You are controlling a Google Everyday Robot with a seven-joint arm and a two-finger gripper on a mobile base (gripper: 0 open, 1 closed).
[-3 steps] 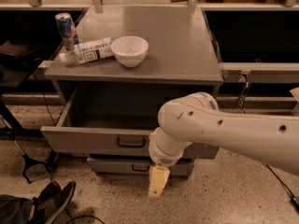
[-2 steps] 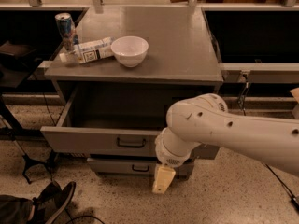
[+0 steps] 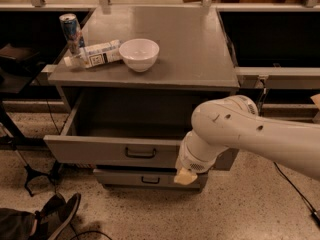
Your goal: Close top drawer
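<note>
The top drawer [image 3: 100, 150] of the grey cabinet stands pulled far out, its inside dark, with a small black handle [image 3: 140, 154] at the centre of its flat grey front. My white arm [image 3: 235, 134] reaches in from the right and covers the drawer's right end. My gripper [image 3: 185, 176] shows only as a pale tip hanging below the wrist, in front of the lower drawer and just under the top drawer's front at its right end.
On the cabinet top [image 3: 200, 54] stand a white bowl [image 3: 139, 54], a lying bottle [image 3: 95, 55] and a can [image 3: 70, 30]. A lower drawer [image 3: 142, 179] sits slightly out. A shoe [image 3: 57, 215] and a stand's black legs [image 3: 30, 176] are on the floor at left.
My arm has moved right and slightly up, so the gripper tip now hangs nearer the right end of the top drawer's front. The drawer has not moved.
</note>
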